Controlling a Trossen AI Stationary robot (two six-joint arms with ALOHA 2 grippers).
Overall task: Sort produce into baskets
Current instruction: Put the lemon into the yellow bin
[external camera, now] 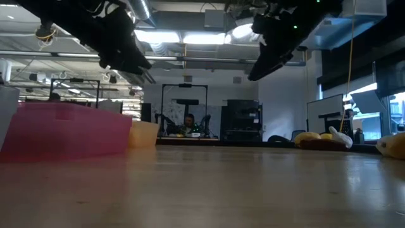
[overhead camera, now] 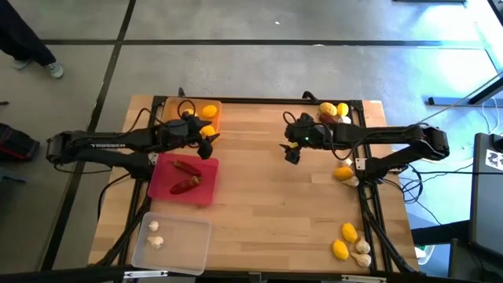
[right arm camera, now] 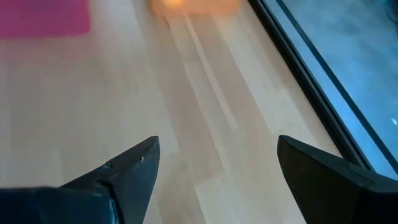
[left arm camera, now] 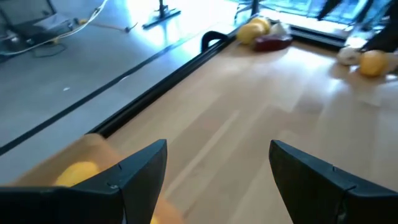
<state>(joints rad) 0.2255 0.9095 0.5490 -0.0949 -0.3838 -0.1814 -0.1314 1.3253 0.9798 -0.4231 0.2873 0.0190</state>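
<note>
Both grippers, left (overhead camera: 211,145) and right (overhead camera: 291,152), hover with fingers wide; the lemons (overhead camera: 343,173) on the bench (overhead camera: 267,204) look light, firm and rollable, best pinched across the middle.

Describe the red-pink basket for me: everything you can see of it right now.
The red-pink basket is a shallow rectangular tray of translucent pink plastic, sitting flat on the wooden table on its left side, slightly skewed. It lies between the orange basket and the clear basket. Two dark red peppers lie inside, nothing else. The left arm crosses above its far edge; it does not touch it. In the low view its side wall looks smooth and unbroken.
</note>
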